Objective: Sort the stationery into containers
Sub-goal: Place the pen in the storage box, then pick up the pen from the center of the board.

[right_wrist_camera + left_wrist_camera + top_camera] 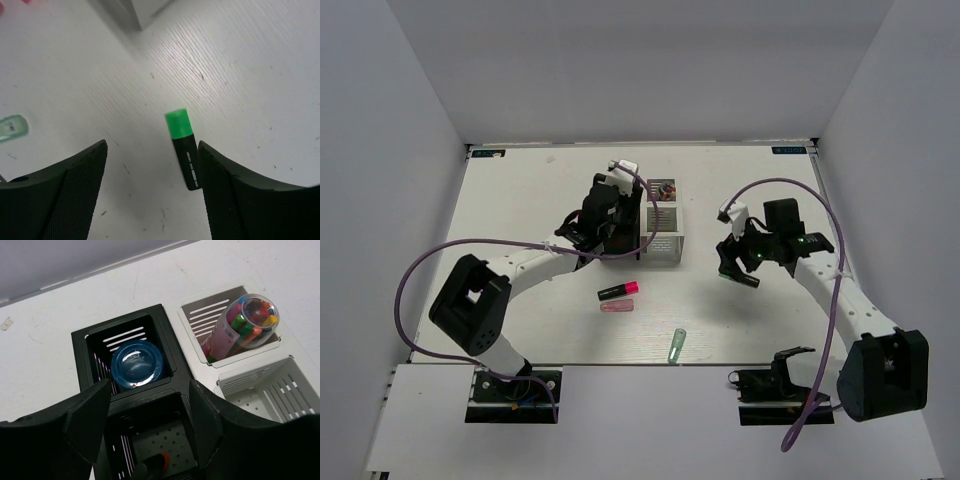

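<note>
1. The left gripper [150, 415] is seen with its jaws spread apart, and nothing is clamped between them.
2. Right below it, an orange-tipped pen [156, 462] is spotted lying inside the near black bin [165, 437].
3. In the far black bin [120, 322], a blue round tub [137, 365] is found resting flat on the slatted floor.
4. Beside that, a clear tube of coloured pieces [240, 325] is leaned at a tilt in the far white bin [220, 290]; the near white bin [280, 390] is seen next to it.
5. Over to the right gripper [152, 185]: its jaws are held wide apart too, with nothing gripped.
6. Between its fingers a green-capped marker [182, 147] is seen lying on the table [250, 75], just beside the right-hand finger [235, 195]; whether the two touch cannot be told.
7. Further out, on the open table in front of the bins, a black marker with a pink end [618, 291] is seen, with a pink translucent stick [617, 307] just beside it.
8. A pale green piece [676, 344] is left near the table's front edge, well apart from the bins.
</note>
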Controlling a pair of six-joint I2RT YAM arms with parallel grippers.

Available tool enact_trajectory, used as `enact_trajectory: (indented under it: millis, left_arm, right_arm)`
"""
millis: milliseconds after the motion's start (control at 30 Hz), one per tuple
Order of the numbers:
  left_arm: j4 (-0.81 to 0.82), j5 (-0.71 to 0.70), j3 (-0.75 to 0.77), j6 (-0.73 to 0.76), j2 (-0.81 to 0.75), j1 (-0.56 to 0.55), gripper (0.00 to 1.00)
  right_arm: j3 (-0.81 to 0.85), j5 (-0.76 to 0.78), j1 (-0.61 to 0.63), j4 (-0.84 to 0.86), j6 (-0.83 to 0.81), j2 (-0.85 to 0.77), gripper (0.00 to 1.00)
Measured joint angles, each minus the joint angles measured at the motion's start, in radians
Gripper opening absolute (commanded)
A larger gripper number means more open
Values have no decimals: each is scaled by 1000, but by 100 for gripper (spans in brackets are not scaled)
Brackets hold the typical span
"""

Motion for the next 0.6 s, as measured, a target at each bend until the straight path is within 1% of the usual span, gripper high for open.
enact_trajectory:
  millis: [67, 100, 133, 167, 200, 233, 267, 333, 400, 433, 500, 600]
  left_arm:
    - [-5, 0, 0, -14, -5, 0, 58]
    - [-9, 0, 0, -23, -10, -1, 47]
    - [-23, 0, 0, -30, -22, -2, 30]
    - [-40, 1, 0, -30, -36, -3, 25]
    - [-65, 0, 2, -34, -56, -6, 23]
    - [-107, 3, 5, -34, -82, -12, 28]
    - [-145, 4, 12, -34, -112, -21, 38]
    - [-239, 9, 39, -36, -174, -48, 61]
    - [-348, 21, 58, -53, -251, -78, 68]
    - [-401, 27, 59, -62, -296, -95, 70]
    - [-502, 35, 50, -79, -389, -126, 73]
    - [-613, 38, -13, -108, -531, -149, 73]
  right_arm:
    - [0, 51, 0, -26, -52, 23, 73]
    - [0, 76, 0, -39, -79, 43, 71]
    - [0, 93, 0, -53, -100, 63, 71]
    - [0, 108, 1, -64, -117, 87, 71]
    - [0, 121, 3, -72, -133, 113, 71]
    - [0, 134, 6, -79, -145, 139, 71]
    - [0, 147, 8, -84, -158, 166, 72]
    - [-3, 173, 16, -82, -174, 211, 72]
    - [-13, 203, 25, -72, -186, 239, 74]
    - [-20, 217, 30, -57, -188, 249, 74]
    - [-31, 243, 39, -31, -193, 266, 74]
    - [-37, 277, 49, 6, -201, 297, 74]
